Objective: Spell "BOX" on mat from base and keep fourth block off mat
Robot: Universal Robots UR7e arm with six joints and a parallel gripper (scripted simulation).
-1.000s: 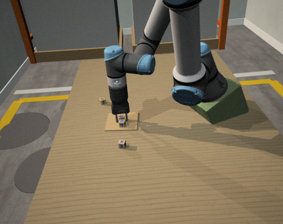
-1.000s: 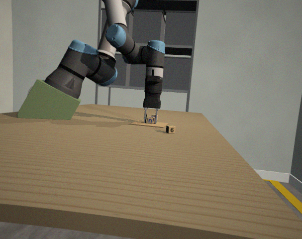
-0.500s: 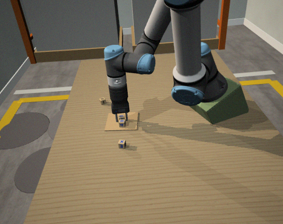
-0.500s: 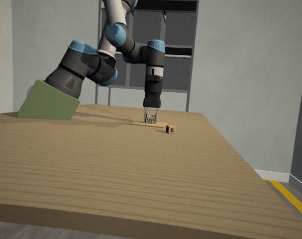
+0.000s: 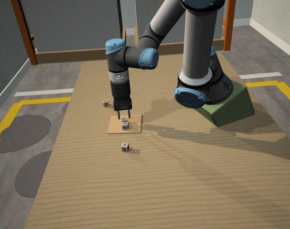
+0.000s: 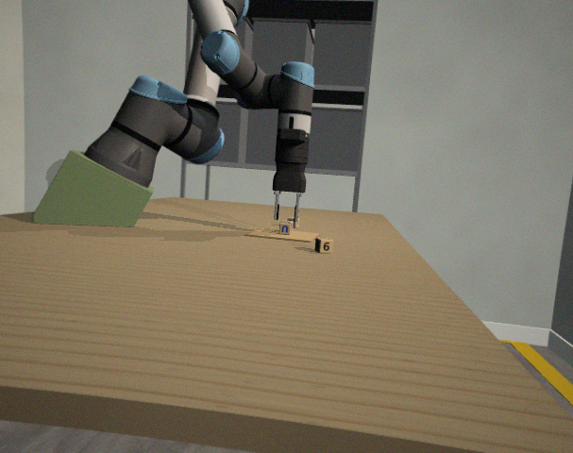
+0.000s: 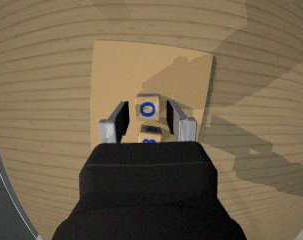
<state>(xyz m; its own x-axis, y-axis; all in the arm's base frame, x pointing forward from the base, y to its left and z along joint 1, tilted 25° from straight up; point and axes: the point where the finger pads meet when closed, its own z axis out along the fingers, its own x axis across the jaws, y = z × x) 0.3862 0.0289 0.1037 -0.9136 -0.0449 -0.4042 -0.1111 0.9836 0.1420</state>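
The O block (image 5: 124, 119) (image 6: 284, 228) (image 7: 147, 109) lies flat on the mat (image 5: 112, 129) (image 6: 262, 236) (image 7: 116, 65), O face up. The B block (image 5: 125, 123) (image 7: 150, 136) is on the mat beside it with a small gap, partly hidden by the gripper body in the wrist view. The X block (image 5: 125, 145) stands on the table off the mat, on the top view side, X up. The fourth block (image 5: 104, 103) (image 6: 324, 245) is off the mat on the other side. My gripper (image 5: 124, 118) (image 6: 286, 222) (image 7: 147, 111) is open and empty, its fingertips slightly above the O block.
The wooden table (image 5: 164, 172) (image 6: 227, 316) carries the mat and blocks. The green robot base wedge (image 5: 233, 106) (image 6: 91, 194) stands across the table from the mat. The table's edge runs beyond the fourth block. Arm shadows cross part of the mat.
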